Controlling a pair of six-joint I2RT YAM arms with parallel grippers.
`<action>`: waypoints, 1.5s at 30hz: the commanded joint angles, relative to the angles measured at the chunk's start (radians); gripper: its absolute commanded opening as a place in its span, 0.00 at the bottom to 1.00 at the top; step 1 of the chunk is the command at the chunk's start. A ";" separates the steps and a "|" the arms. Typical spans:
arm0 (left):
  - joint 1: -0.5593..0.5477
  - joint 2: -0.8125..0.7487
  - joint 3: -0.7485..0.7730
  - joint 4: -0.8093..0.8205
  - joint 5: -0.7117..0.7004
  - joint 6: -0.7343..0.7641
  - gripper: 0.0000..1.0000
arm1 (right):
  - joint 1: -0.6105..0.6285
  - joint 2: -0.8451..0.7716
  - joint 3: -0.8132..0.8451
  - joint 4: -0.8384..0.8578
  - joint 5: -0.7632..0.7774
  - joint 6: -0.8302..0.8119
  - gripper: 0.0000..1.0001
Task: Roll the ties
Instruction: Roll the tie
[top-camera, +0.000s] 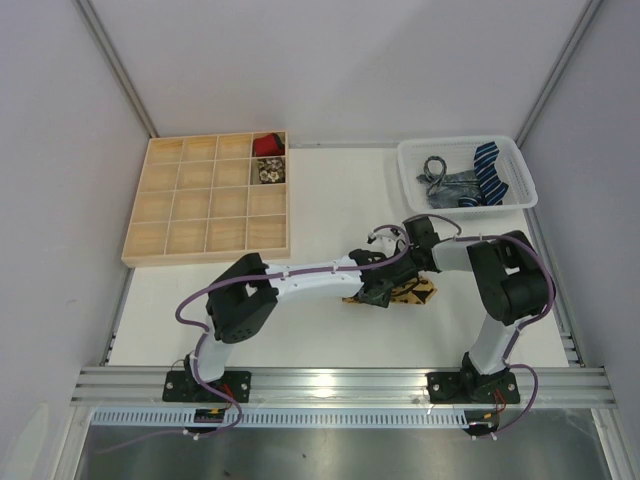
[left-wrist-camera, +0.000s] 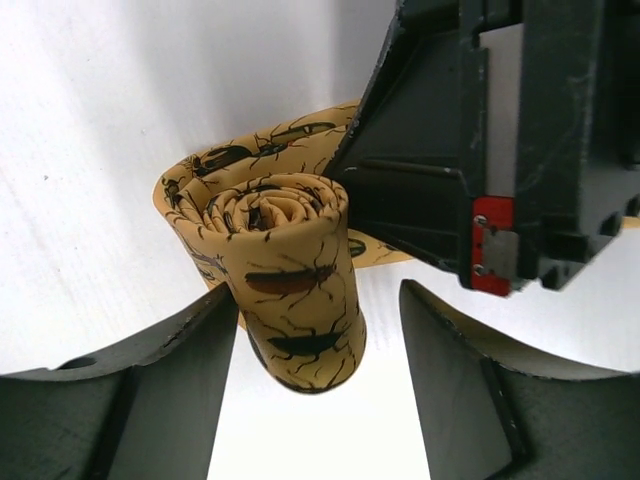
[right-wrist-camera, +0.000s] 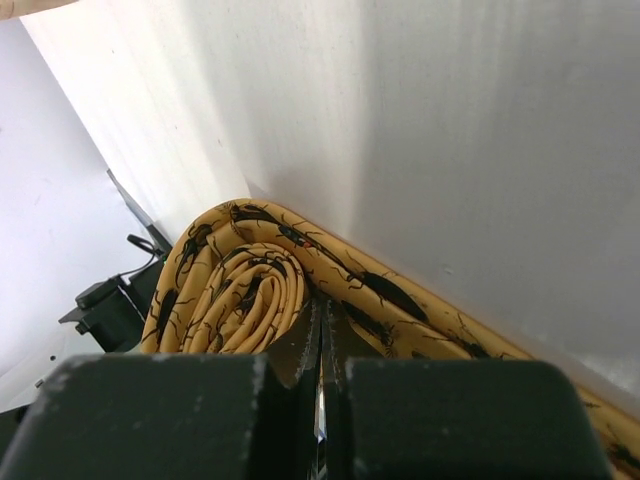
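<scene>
on the table (top-camera: 330, 190), a divided tray (top-camera: 180, 215) sits at the far left and a basket (top-camera: 460, 141) at the far right, with loose ties (top-camera: 475, 180) lying in it. a rolled tie (top-camera: 266, 146) sits in the tray's far right corner compartment, and a second roll (top-camera: 268, 172) in the compartment just in front. a partly rolled tie (top-camera: 412, 292) lies mid-table toward the front, its roll between the left gripper (left-wrist-camera: 320, 370) fingers, with the right gripper (right-wrist-camera: 320, 340) just beside the roll.
</scene>
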 joint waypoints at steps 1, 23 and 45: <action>-0.001 -0.058 0.059 0.014 0.033 0.018 0.71 | -0.014 -0.046 0.022 -0.033 0.019 -0.034 0.00; 0.003 -0.061 0.102 0.086 0.051 0.058 0.71 | -0.087 -0.160 0.039 -0.183 0.141 -0.083 0.00; 0.014 -0.193 -0.146 0.397 0.132 0.106 0.72 | -0.167 -0.332 0.053 -0.346 0.031 -0.181 0.00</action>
